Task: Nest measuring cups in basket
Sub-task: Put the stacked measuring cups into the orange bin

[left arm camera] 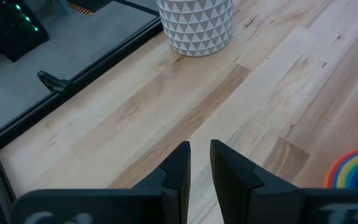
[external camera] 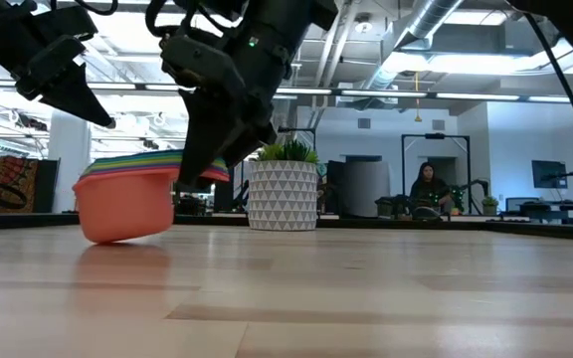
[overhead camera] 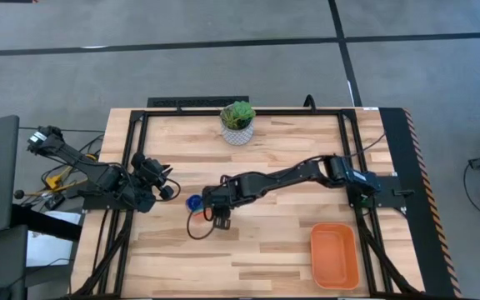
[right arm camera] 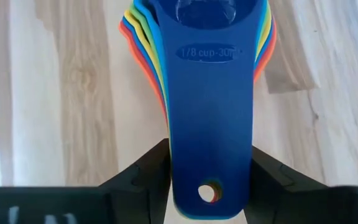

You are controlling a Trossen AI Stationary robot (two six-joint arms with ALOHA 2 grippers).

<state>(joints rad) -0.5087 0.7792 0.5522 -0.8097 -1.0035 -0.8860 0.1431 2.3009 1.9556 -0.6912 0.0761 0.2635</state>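
Right end effector (right arm camera: pixel 210 165): clamped on the handles of the nested measuring cups (right arm camera: pixel 211 93), mid-counter (overhead camera: pixel 265 250).
Cups: stack tilted, orange bottom cup touching wood.
Basket (overhead camera: pixel 335 255): well apart, counter's near right corner.
Left end effector (left arm camera: pixel 199 165): fingers nearly together, holding nothing, at left edge.

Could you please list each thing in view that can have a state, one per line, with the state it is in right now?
measuring cups: nested in one stack, handles gripped, tilted on the table
right gripper: shut on the stacked handles
left gripper: nearly closed, empty, off at the table's left edge
basket: empty, upright, at the table's right front
plant pot: upright
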